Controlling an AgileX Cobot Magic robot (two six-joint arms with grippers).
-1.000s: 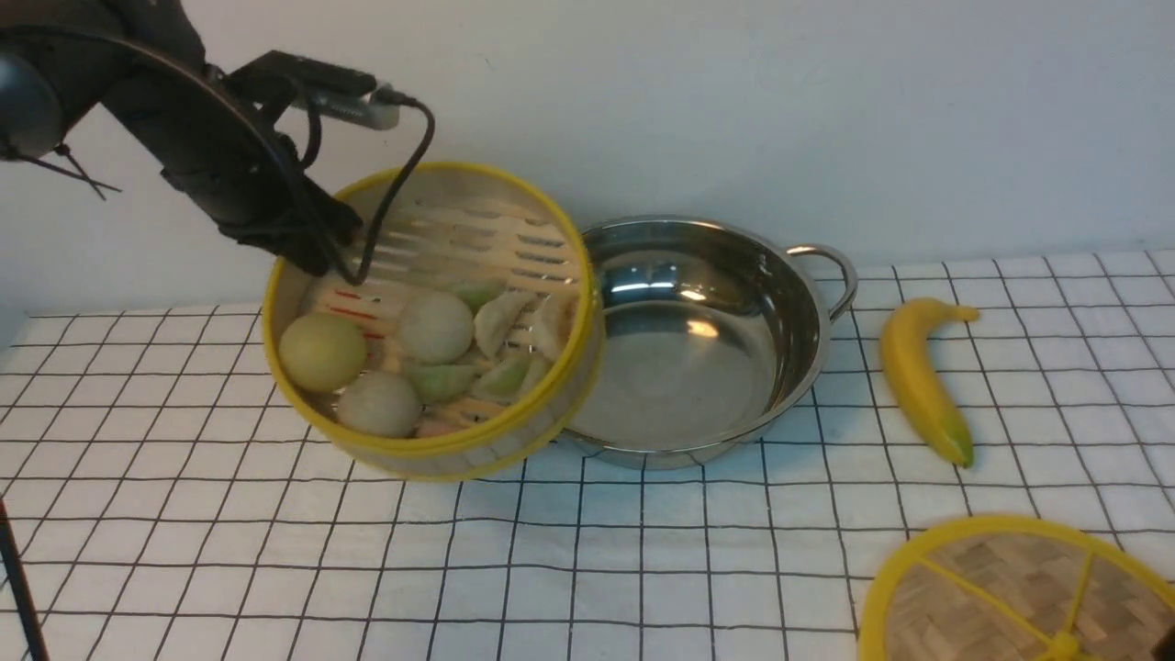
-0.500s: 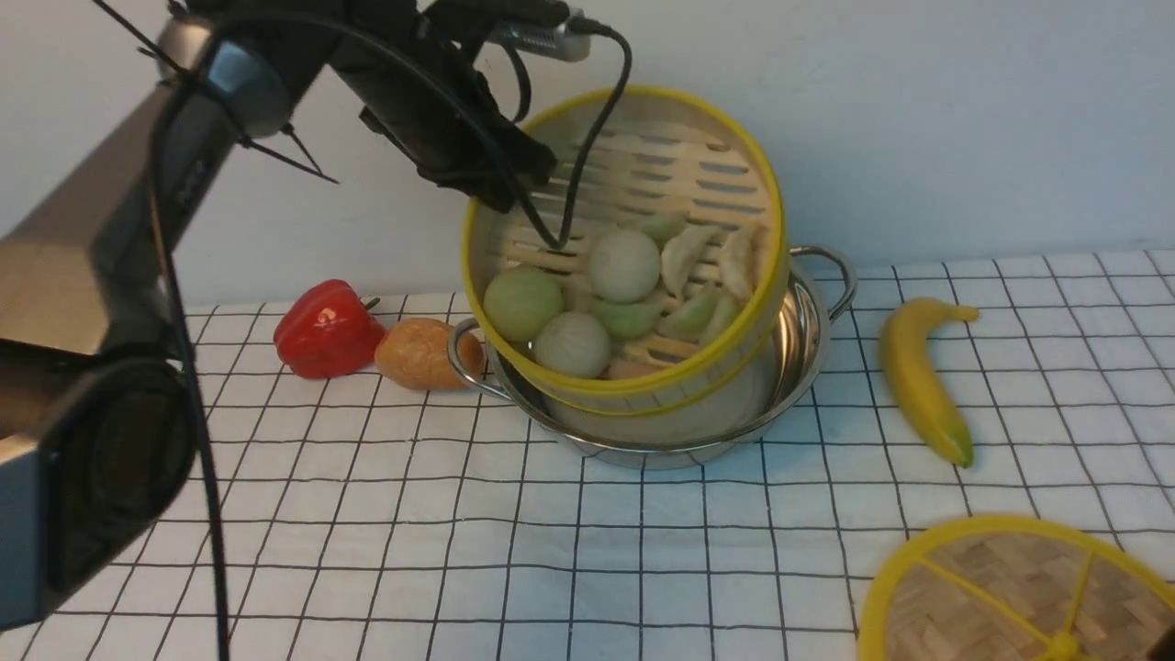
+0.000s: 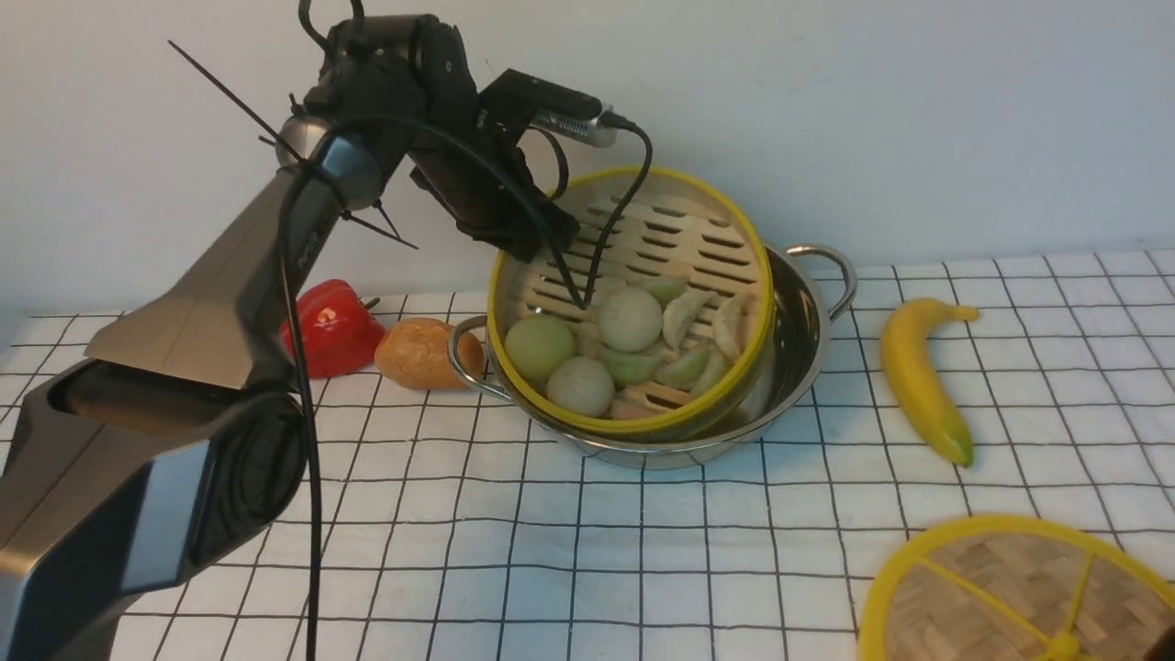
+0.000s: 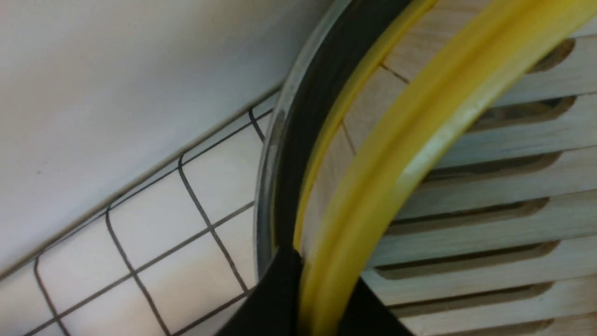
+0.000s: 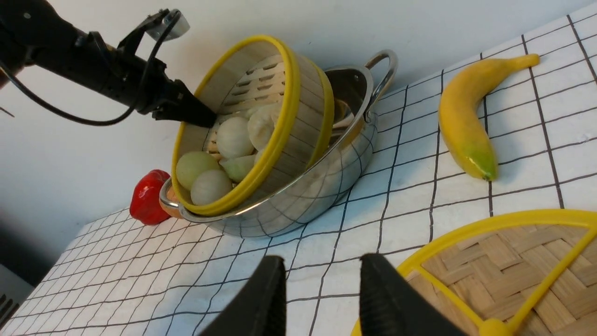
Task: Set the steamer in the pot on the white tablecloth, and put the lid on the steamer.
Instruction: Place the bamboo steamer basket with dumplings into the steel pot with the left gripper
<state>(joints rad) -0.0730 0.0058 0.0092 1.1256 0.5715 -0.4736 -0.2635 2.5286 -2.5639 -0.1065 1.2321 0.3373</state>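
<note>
Left gripper (image 3: 543,240) clamped on rear-left rim of steamer (image 3: 643,266); the left wrist view shows the pinch. Steamer tilted, near edge down inside pot (image 3: 812,340), not seated flat. Right gripper (image 5: 322,298), visible only in its own wrist view, jaws apart and empty, just beside lid (image 3: 1001,588) lying on white tablecloth (image 3: 551,551). Lid step not begun.

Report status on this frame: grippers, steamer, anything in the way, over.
Left gripper shut on steamer rim. Right gripper open, empty, near lid. Steamer tilted, partly in pot, not seated. Banana, red pepper off to the sides, no obstruction.
</note>
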